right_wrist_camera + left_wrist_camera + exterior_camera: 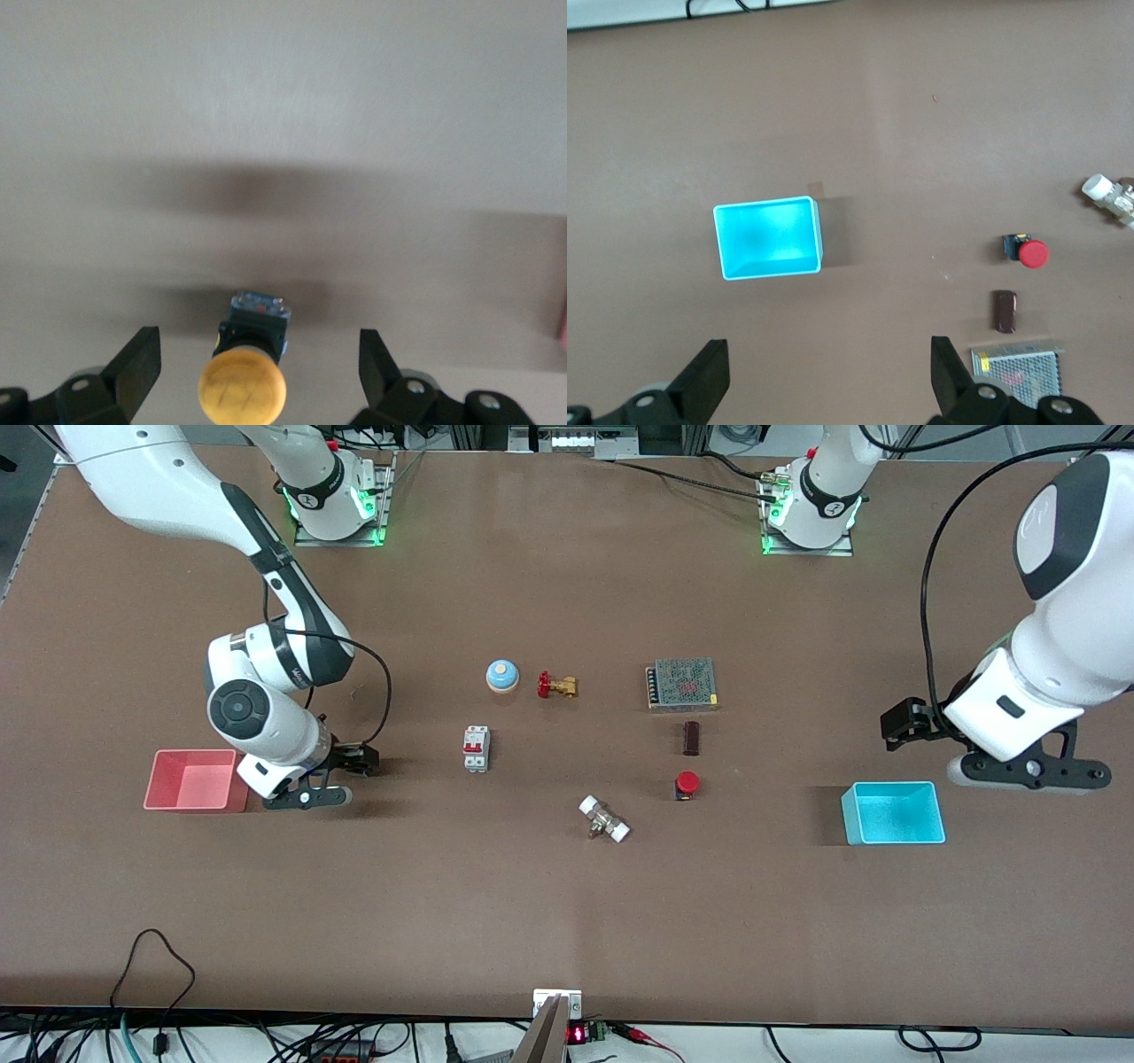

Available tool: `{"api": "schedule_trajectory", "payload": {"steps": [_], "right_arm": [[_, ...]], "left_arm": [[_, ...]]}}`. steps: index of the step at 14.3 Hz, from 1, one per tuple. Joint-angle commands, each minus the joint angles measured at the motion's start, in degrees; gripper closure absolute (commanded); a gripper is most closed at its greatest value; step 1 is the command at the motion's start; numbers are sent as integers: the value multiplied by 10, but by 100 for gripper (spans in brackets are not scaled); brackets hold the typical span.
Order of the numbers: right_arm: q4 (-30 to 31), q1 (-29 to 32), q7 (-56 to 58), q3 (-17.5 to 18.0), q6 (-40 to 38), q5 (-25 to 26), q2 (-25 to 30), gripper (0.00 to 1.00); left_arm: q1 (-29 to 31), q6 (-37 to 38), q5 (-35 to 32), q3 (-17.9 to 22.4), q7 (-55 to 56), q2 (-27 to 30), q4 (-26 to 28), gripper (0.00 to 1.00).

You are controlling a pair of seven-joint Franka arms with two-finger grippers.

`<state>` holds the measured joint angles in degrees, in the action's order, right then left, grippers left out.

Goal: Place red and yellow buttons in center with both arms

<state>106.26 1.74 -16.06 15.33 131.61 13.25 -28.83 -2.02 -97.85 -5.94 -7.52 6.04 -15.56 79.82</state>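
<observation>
Front view: nearest the camera lies a white-capped fitting, and just past it, toward the left arm's end of the table, the red button sits in open tabletop, already close to the middle. A dark brown block and a mesh-topped power supply lie farther from the camera in the same line. A breaker, a blue bell and a brass valve occupy the center zone toward the right arm's end.

The right gripper hangs low beside the red bin, fingers spread wide; its wrist view shows the yellow button standing between them, orange cap toward the lens, untouched. The step in hand appears to be the grasp: it would go best with the fingers lowered to straddle the stubby black body under the cap, closing squarely so the round cap does not squirt out.

The left gripper hovers near the cyan bin, fingers likewise apart and empty, well apart from the red button. It would need to travel inward past the bin and descend between the brown block and the fitting without nudging either.
</observation>
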Motion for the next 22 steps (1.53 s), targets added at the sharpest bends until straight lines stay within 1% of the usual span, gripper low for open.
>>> {"api": "schedule_trajectory", "payload": {"steps": [1, 2, 3, 4, 5, 6, 7, 8, 10, 12, 13, 15, 16, 19, 22], "right_arm": [[-7, 20, 2, -2, -37, -52, 60, 0], [-23, 27, 8, -10, -66, -92, 75, 0], [-43, 28, 22, -27, -100, -109, 90, 0], [-66, 28, 39, -42, -141, -115, 104, 0], [-96, 29, 52, -59, -197, -120, 118, 0], [-121, 29, 55, -71, -242, -124, 129, 0], [-141, 29, 60, -77, -277, -122, 145, 0], [-156, 29, 64, -78, -312, -115, 163, 0], [-164, 28, 66, -86, -363, -113, 198, 0], [-159, 26, 66, -87, -381, -112, 234, 0], [-157, 23, 67, -86, -390, -113, 239, 0], [-153, 13, 69, -86, -392, -118, 240, 0], [-151, -4, 68, -93, -392, -118, 236, 0], [-151, -33, 68, -125, -392, -119, 235, 0], [-152, -35, 69, -126, -394, -118, 235, 0]], "left_arm": [[27, -134, -4, -9, 3, 151, 250, 0], [35, -120, -3, -8, -1, 154, 243, 0], [38, -85, 0, -9, -1, 152, 228, 0], [36, -44, 0, -9, 0, 149, 208, 0], [36, -11, 2, -9, 1, 142, 188, 0], [38, 27, 29, -8, 0, 137, 164, 0], [39, 49, 53, -6, -2, 133, 150, 0], [39, 54, 60, -5, -2, 132, 147, 0], [38, 50, 52, -7, -2, 131, 146, 0], [38, 48, 53, -7, -2, 131, 146, 0], [39, 49, 53, -7, -2, 131, 146, 0], [39, 49, 53, -6, -2, 132, 145, 0], [39, 49, 53, -7, -2, 132, 141, 0], [38, 49, 54, -7, -2, 131, 138, 0], [38, 49, 56, -7, -2, 130, 138, 0]]}}
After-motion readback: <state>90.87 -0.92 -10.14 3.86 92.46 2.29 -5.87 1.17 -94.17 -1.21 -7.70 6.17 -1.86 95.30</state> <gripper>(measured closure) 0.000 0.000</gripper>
